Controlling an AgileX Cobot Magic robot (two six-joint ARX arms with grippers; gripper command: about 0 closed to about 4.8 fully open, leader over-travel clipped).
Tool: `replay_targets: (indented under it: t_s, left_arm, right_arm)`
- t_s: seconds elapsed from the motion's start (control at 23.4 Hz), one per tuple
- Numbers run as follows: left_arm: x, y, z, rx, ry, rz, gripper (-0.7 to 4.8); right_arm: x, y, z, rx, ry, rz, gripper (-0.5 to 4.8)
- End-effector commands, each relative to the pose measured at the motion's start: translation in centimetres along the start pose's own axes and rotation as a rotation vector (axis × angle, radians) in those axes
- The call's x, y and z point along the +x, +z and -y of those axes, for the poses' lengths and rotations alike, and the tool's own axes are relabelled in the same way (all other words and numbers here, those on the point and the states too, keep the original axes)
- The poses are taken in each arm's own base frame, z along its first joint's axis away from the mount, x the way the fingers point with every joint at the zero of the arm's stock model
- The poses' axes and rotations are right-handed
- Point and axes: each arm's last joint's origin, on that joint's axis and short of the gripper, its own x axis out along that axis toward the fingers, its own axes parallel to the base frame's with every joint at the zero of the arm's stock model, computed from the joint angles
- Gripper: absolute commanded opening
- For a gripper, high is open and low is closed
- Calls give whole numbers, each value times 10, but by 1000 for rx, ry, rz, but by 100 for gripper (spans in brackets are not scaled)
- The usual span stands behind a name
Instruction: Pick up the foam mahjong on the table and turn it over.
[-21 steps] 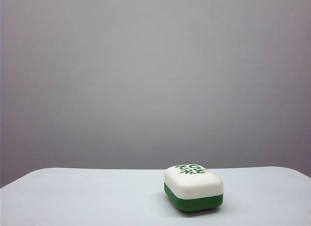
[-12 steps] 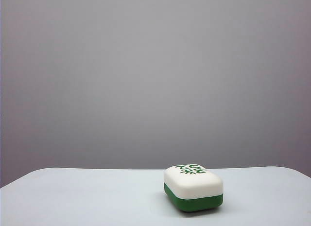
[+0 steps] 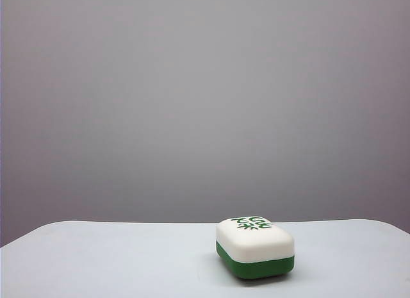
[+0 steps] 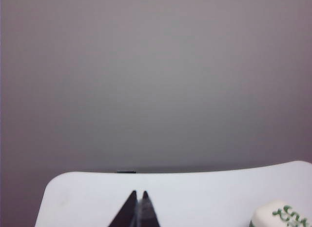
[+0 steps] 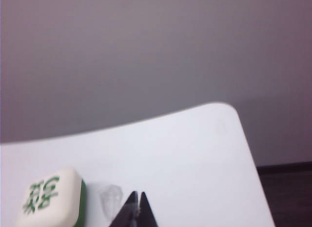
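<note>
The foam mahjong (image 3: 255, 248) lies flat on the white surface (image 3: 115, 259), in the lower right of the exterior view, its creamy white half up with the green characters showing and its dark green half down against the surface. Nothing touches it. In that view neither of my arms appears. My left end effector (image 4: 139, 194) shows in its wrist view as two dark fingertips pressed together, closed on nothing, above the bare surface; the block (image 4: 281, 216) sits well apart from it toward the surface's edge. My right end effector (image 5: 136, 194) is likewise closed and empty, its tips meeting high above the surface, well away from the block (image 5: 48, 197). A plain grey wall (image 3: 205, 99) fills the background behind the surface.
</note>
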Motion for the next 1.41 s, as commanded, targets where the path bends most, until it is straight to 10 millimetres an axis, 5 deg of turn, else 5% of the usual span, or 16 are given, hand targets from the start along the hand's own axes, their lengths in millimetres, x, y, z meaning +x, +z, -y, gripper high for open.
replay_targets:
  t_s: [0.04, 0.26, 0.47, 0.73, 0.98, 1.15, 1.24, 1.41]
  left_arm:
    - [2, 19, 0, 5, 43, 16, -5]
    - [21, 45, 3, 14, 46, -72, -5]
    - [50, 63, 9, 68, -67, -177, -5]
    - [81, 69, 15, 128, -267, -300, -5]
    - [95, 55, 17, 88, -344, -460, -5]
    - [98, 51, 20, 64, -414, -486, -5]
    - [97, 50, 20, 59, -429, -493, -5]
    - [97, 50, 21, 50, -454, -495, -5]
  right_arm:
    - [-4, 23, -6, 10, -17, 73, -5]
    - [2, 53, -13, 14, -28, 27, -4]
    - [32, 78, -20, 17, 44, -95, -4]
    - [113, 97, -24, 35, 293, -387, 0]
    - [194, 71, -24, 96, 444, -624, 68]
    - [222, 48, -37, 76, 487, -710, 178]
    - [234, 37, -43, 64, 509, -748, 183]
    - [263, 6, -55, 80, 551, -855, 274]
